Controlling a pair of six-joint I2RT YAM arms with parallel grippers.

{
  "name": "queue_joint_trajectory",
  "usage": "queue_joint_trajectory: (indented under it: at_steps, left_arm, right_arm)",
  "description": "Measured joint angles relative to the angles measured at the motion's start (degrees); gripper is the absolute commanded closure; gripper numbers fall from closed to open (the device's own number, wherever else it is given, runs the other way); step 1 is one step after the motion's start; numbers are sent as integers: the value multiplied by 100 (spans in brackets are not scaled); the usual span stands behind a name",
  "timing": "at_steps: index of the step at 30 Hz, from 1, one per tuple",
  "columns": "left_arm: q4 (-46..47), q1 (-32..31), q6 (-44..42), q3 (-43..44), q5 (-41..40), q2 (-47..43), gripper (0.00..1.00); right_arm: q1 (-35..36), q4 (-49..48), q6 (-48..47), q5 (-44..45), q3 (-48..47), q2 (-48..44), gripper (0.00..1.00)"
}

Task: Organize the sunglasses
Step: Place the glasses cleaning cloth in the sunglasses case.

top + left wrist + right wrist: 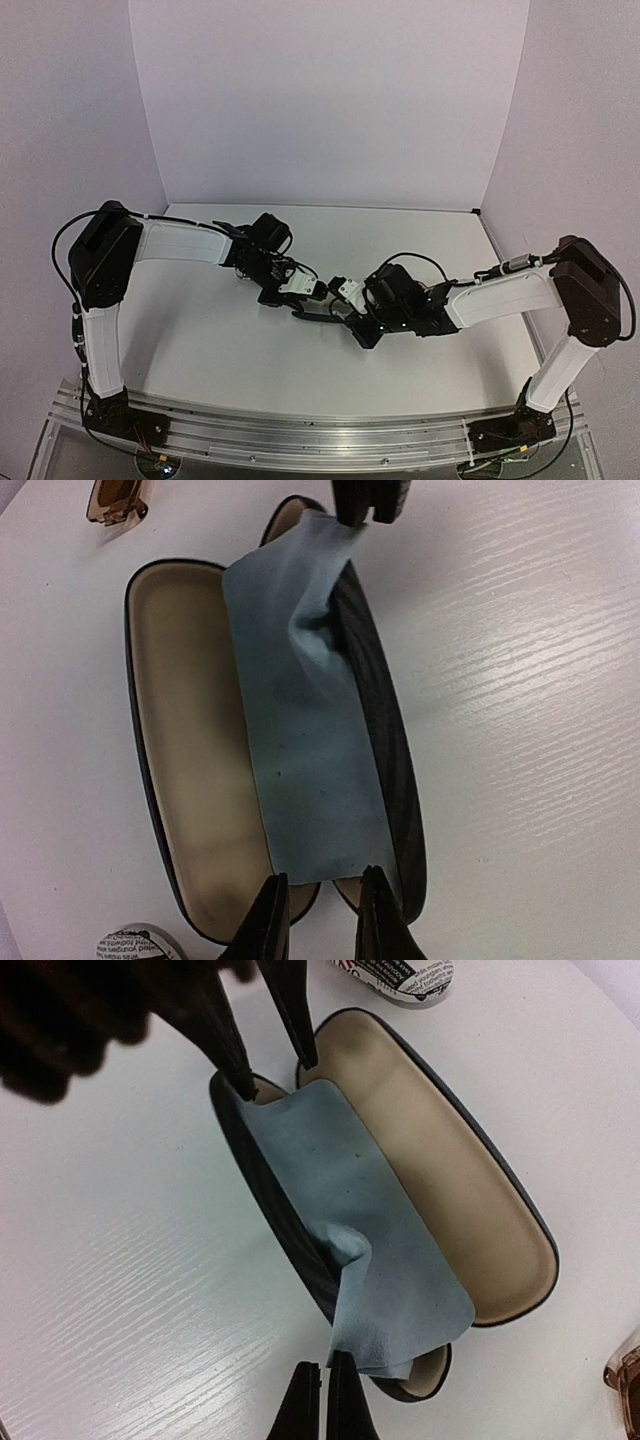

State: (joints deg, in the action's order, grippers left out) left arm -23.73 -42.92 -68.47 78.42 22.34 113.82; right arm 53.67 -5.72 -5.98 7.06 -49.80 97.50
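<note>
Two sets of fingers work one pale blue cloth [300, 730], stretched lengthwise over the open case [190, 730] on the bench [520, 680]. Your right fingers [345, 1405] are pinched tight on one corner, lifting it. Your left fingers [268, 925] stand narrowly apart at the opposite edge, seemingly gripping nothing. It looks like you are lining the shell. The brown sunglasses [118, 498] lie apart, beyond the case, not yet packed.

We take this for a robotics lab, a closed test cell. Plain pale panels [320, 100] stand around the white table [200, 340] at 9, 12 and 3 o'clock. At 6 o'clock a metal rail [320, 440] carries the left arm [180, 242] and the right arm [500, 295], with bare black cables [58, 238] hanging.
</note>
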Motion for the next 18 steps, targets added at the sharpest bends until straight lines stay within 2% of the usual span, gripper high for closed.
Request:
queue_joint_trajectory:
  at_steps: [3,5,14,18]
  left_arm:
    - [-244,0,-54,128,118,0,61]
    - [-424,1,-54,242,218,0,58]
    - [-992,2,-155,401,596,0,47]
    - [-1071,2,323,400,914,0,45]
  right_arm:
    - [0,34,0,64,-6,-93,100]
    - [0,58,-5,102,-54,-133,100]
    - [-40,177,-293,297,-529,-51,100]
    - [-130,285,-399,337,-640,66,100]
